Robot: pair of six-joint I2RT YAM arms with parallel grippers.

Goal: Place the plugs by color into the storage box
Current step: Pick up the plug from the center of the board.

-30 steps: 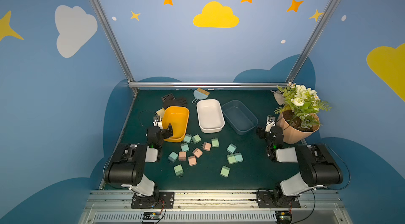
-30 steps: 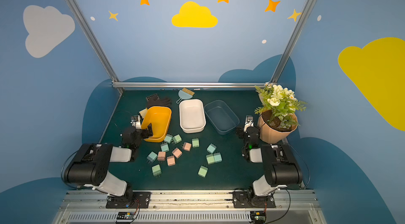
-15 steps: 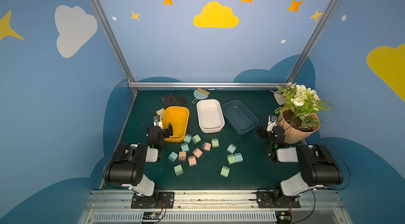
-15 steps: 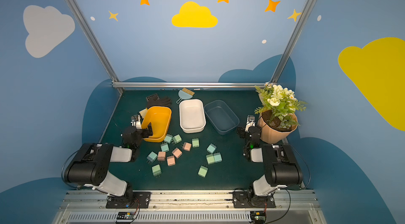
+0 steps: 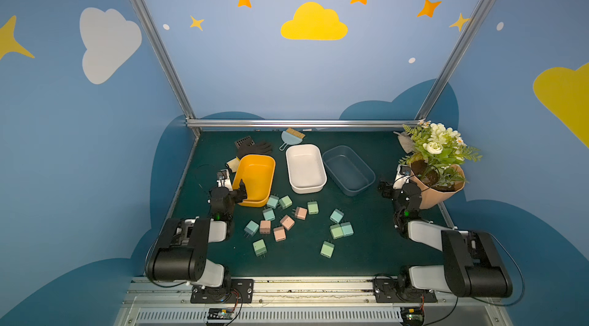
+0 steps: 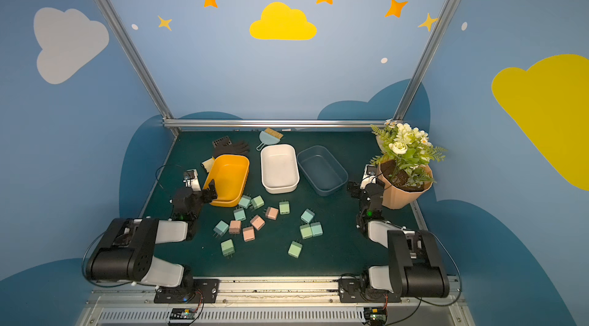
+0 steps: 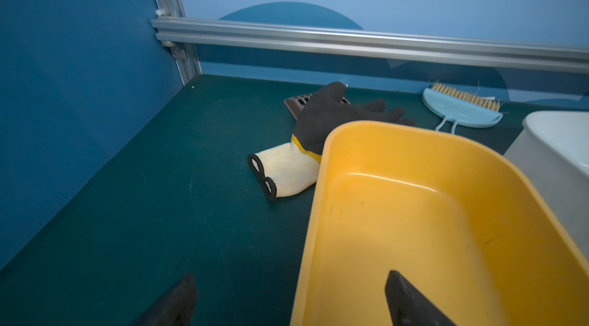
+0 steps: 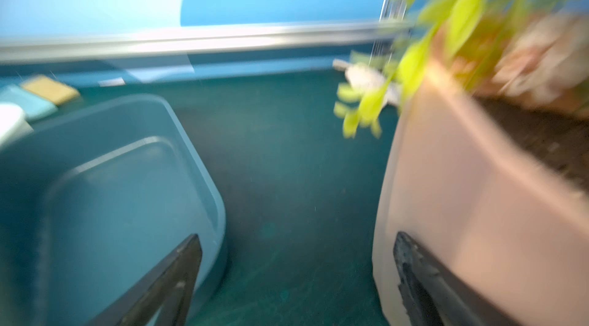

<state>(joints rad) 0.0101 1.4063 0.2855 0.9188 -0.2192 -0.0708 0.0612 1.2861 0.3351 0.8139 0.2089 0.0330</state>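
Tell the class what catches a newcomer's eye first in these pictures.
Pastel plugs in pink, green and blue lie scattered on the green mat. Behind them three empty boxes sit in a row: yellow box, white box, blue box. A flowering potted plant stands at the right edge.

Right fingers [image 8: 178,279] – raised between the blue box [image 5: 347,170] and the potted plant

Black glove [image 5: 255,148], blue brush [image 5: 291,136], potted flowers [image 5: 436,195] on green mat [image 5: 366,251].

Robot booth: aluminium frame [image 5: 287,123], painted walls [image 5: 314,63]
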